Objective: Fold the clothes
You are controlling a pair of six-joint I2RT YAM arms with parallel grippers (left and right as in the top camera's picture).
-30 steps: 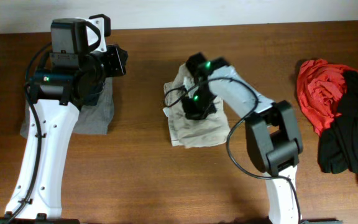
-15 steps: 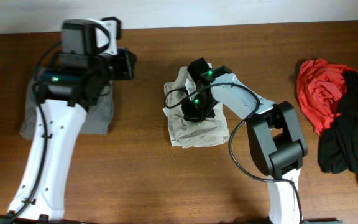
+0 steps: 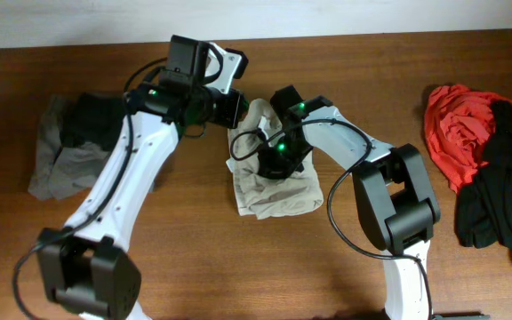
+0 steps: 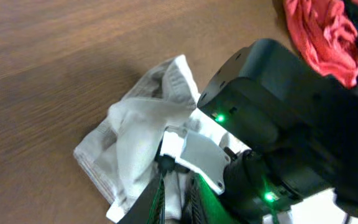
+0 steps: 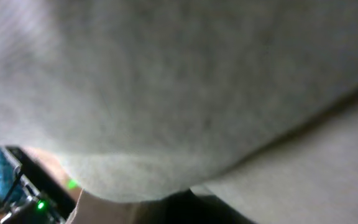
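Left fingers now at khaki shorts, off grey garment — state unclear; right fingers clenched, seemingly pinning shorts; red-black pile unfolded.

The overhead camera looks straight down on the worktop from well above, my two arms reaching in from the near edge. My left wrist camera sits low and close, slanting down and rightward over the beige shorts toward my right arm and the red garment at far right; overhead shares all three. My right wrist camera is pressed against pale cloth, blurred, filling its view.
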